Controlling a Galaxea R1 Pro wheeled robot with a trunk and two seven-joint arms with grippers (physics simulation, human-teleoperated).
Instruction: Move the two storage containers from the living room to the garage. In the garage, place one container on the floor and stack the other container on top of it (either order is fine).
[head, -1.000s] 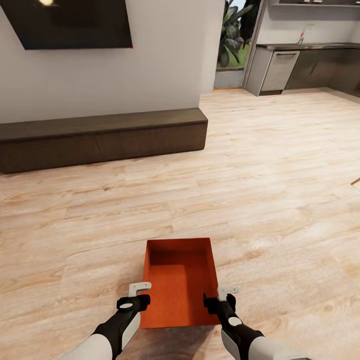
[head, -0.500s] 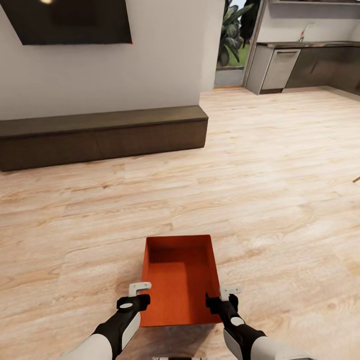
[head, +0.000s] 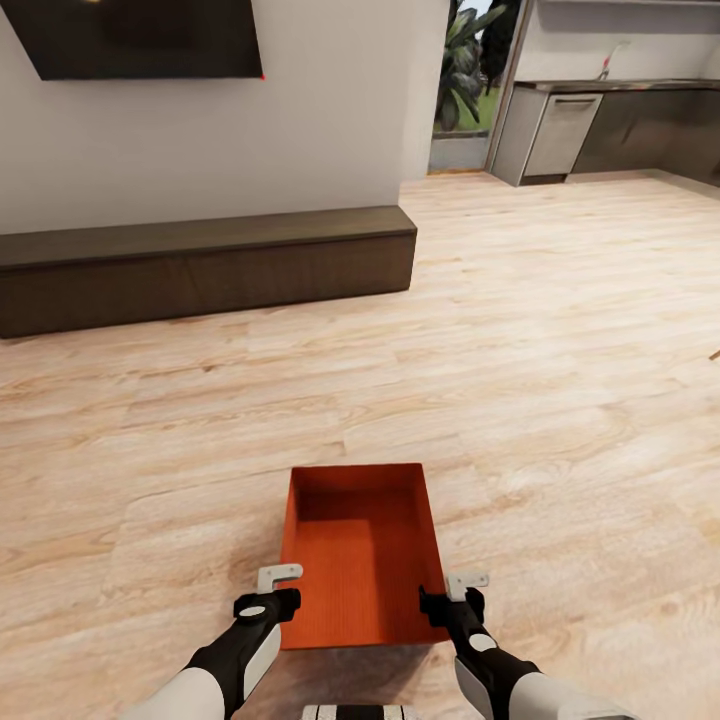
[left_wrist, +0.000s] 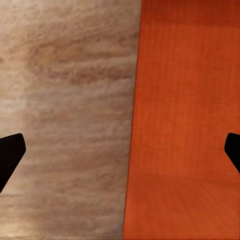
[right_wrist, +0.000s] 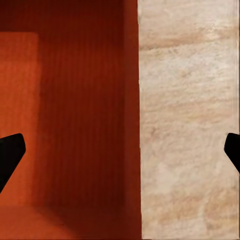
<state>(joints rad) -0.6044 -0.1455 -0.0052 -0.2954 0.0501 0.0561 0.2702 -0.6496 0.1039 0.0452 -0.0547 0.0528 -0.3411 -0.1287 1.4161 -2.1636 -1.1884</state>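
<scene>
Matt orange bin on grained pale wood

We are seeing the storage container (head: 358, 560) showing smooth, matt orange-red walls like plastic, the plank floor (head: 560, 380) showing pale, grained, faintly glossy wood, the low cabinet (head: 200, 265) looking like dark matt wood, and the wall TV (head: 140, 35) looking glossy black.

1 storage container (head: 360, 560) is sitting on the wood-plank floor (head: 560, 380) at 6 o'clock, between the left gripper (head: 268, 592) and the right gripper (head: 452, 597). The low cabinet (head: 200, 265) is lying at 11 o'clock under the wall TV (head: 150, 38); the kitchen cabinets (head: 600, 125) are standing at 1 o'clock.
</scene>
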